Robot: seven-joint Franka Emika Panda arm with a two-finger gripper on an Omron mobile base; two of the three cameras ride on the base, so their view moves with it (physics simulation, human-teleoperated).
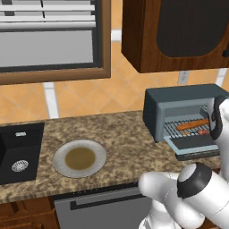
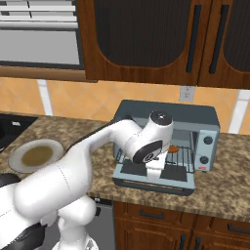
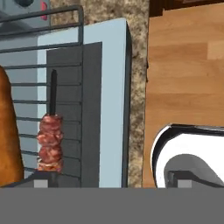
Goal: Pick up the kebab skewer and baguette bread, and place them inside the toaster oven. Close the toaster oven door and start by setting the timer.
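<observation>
Skewer [image 3: 50, 142] lies lengthwise beside baguette [image 3: 8, 135] on rack [image 3: 43, 83].

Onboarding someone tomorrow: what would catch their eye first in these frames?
The toaster oven on the counter's right, its door dropped open, with the baguette and skewer side by side on the rack. Then the white arm reaching to the oven mouth, open gripper over the rack's front edge.

No text, label, brand, number or sign can be read anywhere; the toaster oven [image 2: 166, 141] front carries plain, unmarked knobs.
</observation>
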